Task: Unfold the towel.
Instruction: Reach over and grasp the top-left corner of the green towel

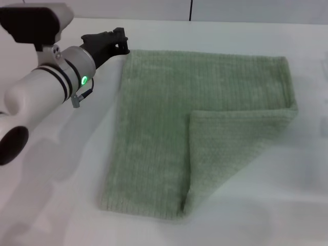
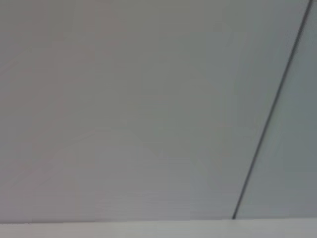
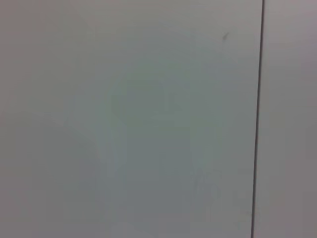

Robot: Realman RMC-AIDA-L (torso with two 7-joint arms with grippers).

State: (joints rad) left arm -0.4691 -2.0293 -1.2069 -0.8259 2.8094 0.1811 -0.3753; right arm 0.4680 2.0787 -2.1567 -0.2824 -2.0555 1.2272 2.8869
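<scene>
The left gripper [image 1: 121,41] hangs just beside the towel's far left corner, its black fingers pointing toward that corner; whether they touch the cloth or are clenched or released cannot be told from the head view. Behind it, the left arm [image 1: 43,84] runs back to the near left, white with black bands and a green light on the wrist. The right gripper does not show in any view.

The towel [image 1: 154,128] lies flat on the white table [image 1: 56,205], spread wide across the middle. Its near right corner is folded over onto the cloth, forming a triangular flap [image 1: 230,143] whose crease runs from the right edge down to the near edge.

Both wrist views show only a pale wall [image 2: 124,99] with a thin dark seam [image 2: 272,104]; the left wrist view also catches a strip of the table's edge.
</scene>
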